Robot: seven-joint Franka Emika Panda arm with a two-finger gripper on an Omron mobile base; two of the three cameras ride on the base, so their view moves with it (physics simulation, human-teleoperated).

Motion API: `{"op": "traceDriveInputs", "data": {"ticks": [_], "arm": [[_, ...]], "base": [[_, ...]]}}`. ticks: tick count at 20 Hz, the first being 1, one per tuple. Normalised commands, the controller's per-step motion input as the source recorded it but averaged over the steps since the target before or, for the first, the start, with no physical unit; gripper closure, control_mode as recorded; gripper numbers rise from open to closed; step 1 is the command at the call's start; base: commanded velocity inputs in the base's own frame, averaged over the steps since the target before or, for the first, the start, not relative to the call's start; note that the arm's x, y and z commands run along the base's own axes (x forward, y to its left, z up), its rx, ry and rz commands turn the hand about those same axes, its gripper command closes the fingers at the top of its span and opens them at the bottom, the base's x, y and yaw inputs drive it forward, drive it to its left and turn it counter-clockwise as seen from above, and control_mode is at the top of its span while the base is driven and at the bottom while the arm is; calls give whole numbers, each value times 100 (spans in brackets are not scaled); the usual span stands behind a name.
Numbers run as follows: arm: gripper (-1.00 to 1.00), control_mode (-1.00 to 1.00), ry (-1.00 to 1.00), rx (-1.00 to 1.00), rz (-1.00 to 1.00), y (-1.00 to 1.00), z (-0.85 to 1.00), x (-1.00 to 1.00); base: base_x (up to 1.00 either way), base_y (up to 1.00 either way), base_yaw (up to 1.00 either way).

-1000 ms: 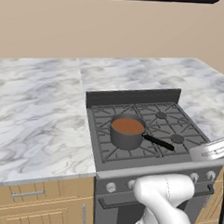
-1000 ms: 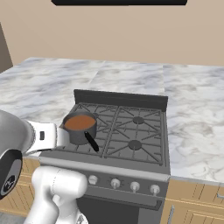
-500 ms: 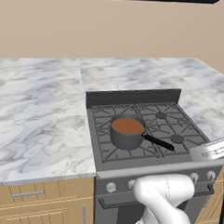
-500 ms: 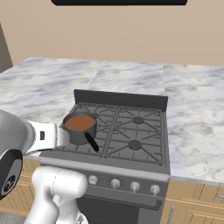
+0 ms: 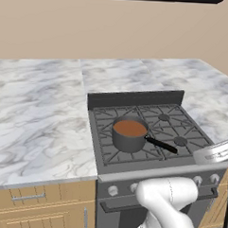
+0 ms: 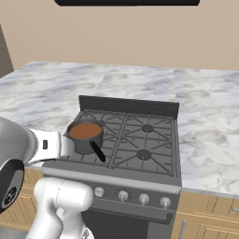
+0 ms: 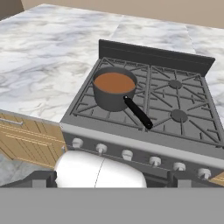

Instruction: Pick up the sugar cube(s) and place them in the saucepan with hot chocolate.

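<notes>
The saucepan with hot chocolate [image 5: 129,134] [image 6: 85,135] [image 7: 114,89] stands on the stove's front left burner. It is dark grey and round, full of reddish-brown liquid, and its black handle [image 7: 138,113] points toward the stove's front right. No sugar cube is in view on the counter or the stove. In the hand view my gripper [image 7: 113,180] hangs in front of the stove, well back from the pan and above the knob row. Its two dark fingertips [image 7: 40,179] stand far apart, open, with nothing between them.
The grey four-burner stove [image 5: 181,138] [image 6: 144,154] has a raised back guard [image 7: 155,54] and a row of knobs [image 7: 127,154] on its front. Marble counter [image 5: 40,116] [image 6: 210,135] runs on both sides. Wooden drawers [image 7: 26,138] sit below the left counter.
</notes>
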Motion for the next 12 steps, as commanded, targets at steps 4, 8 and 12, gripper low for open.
{"op": "traceDriveInputs", "data": {"ticks": [4, 8, 12], "arm": [[-100, -100, 0, 0, 0, 0, 0, 0], [-100, -100, 0, 0, 0, 0, 0, 0], [-100, -100, 0, 0, 0, 0, 0, 0]], "base": [[0, 0, 0], [0, 0, 0], [0, 0, 0]]}}
